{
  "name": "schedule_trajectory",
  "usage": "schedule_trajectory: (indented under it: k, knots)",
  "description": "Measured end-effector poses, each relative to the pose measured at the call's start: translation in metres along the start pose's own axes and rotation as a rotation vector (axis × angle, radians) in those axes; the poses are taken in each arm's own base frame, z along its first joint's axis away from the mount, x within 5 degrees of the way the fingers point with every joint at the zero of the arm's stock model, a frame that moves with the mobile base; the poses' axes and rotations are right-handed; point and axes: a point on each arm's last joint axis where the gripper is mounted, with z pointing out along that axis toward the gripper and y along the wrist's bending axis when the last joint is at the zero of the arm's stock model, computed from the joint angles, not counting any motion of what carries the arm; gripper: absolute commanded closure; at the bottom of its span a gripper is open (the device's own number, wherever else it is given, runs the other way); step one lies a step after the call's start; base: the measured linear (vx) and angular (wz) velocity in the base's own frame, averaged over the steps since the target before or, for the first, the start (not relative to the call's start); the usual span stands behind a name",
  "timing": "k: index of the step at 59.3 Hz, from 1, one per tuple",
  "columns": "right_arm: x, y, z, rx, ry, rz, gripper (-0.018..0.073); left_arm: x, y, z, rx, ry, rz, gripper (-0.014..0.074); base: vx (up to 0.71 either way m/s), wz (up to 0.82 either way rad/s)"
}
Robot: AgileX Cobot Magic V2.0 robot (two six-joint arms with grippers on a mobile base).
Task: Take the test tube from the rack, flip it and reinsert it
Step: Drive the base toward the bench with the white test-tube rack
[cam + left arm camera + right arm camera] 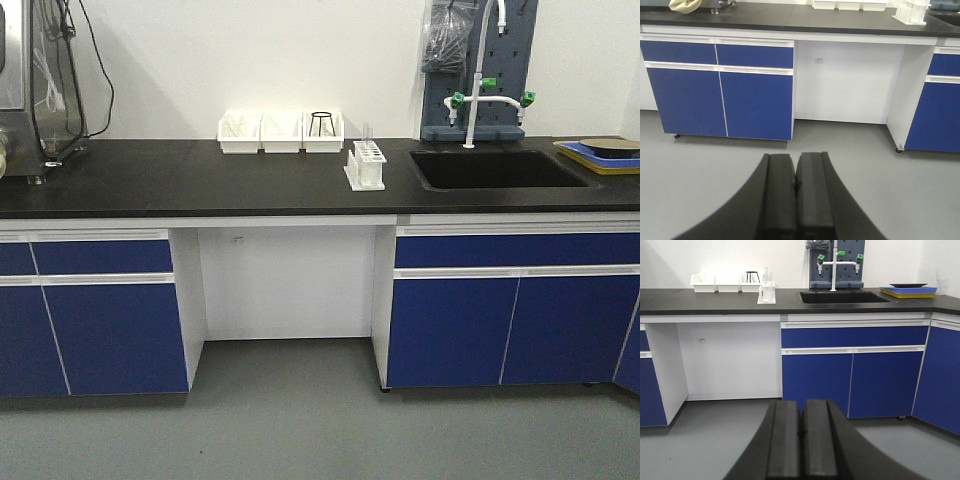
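A test tube (367,133) is seen standing upright in the rack (366,166), its rim rising above the top plate; the glass is faint, and the hole it occupies cannot be made out. The rack is set on the dark surface (180,180), well apart from both end effectors.

From the left end effector (795,161) the rack (911,11) is found far ahead, high and to the right. From the right end effector (801,405) the rack (767,292) is found far ahead, high and to the left, with the test tube (765,275) showing as a thin clear line above it.

Both end effectors are narrowed fully: on each, the two dark fingers are pressed together and nothing is held between them. Both are held low, over the grey floor (300,420).

Behind the rack, further from the end effectors, three white bins (281,131) are lined up against the wall, a black wire ring being kept in one of them. A black sink (497,168) is sunk into the surface on the right end effector's side of the rack, and a white tap (480,70) with green handles is mounted behind it. A blue and yellow tray (600,155) is placed beyond the sink. Blue cabinet doors (115,335) are fitted below the surface, with an open white recess between them.
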Motion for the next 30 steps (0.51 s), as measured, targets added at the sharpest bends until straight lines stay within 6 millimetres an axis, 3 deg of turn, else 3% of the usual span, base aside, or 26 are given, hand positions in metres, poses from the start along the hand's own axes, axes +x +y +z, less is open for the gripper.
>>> schedule_trajectory:
  k: [30]
  knots:
    - [0.0, 0.0, 0.0, 0.0, 0.0, 0.0, 0.0568, 0.0, 0.0, 0.0, 0.0, 0.0, 0.0, 0.0603, 0.01, 0.01]
